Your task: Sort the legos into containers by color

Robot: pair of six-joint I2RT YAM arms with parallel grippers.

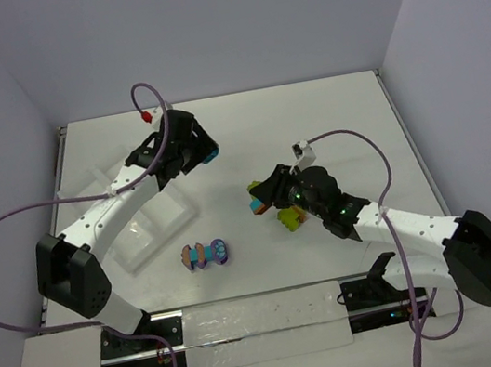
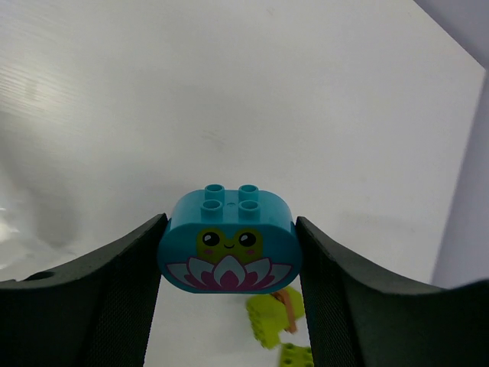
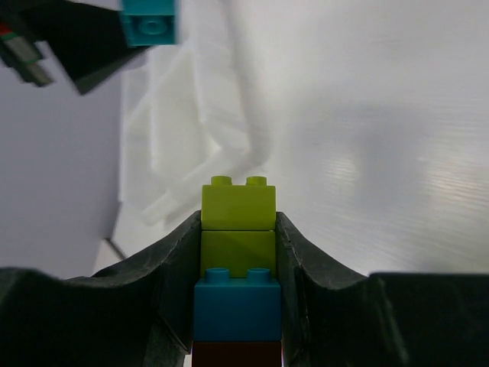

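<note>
My left gripper (image 1: pixel 203 151) is shut on a turquoise rounded brick (image 2: pixel 228 241) with a printed flower face and holds it above the table, right of the white tray (image 1: pixel 144 227). The brick shows in the top view (image 1: pixel 211 154) and in the right wrist view (image 3: pixel 149 21). My right gripper (image 3: pixel 238 229) is shut on a stack of two lime green bricks (image 3: pixel 238 205), a turquoise one (image 3: pixel 237 310) and a dark one behind. In the top view the right gripper (image 1: pixel 262 195) is at mid table, with orange and turquoise bricks (image 1: pixel 258 206) at its tip.
A purple, orange and turquoise cluster (image 1: pixel 206 254) lies on the table in front of the tray. Lime green bricks (image 1: pixel 291 218) lie under the right wrist and show in the left wrist view (image 2: pixel 275 315). The tray shows blurred in the right wrist view (image 3: pixel 191 130).
</note>
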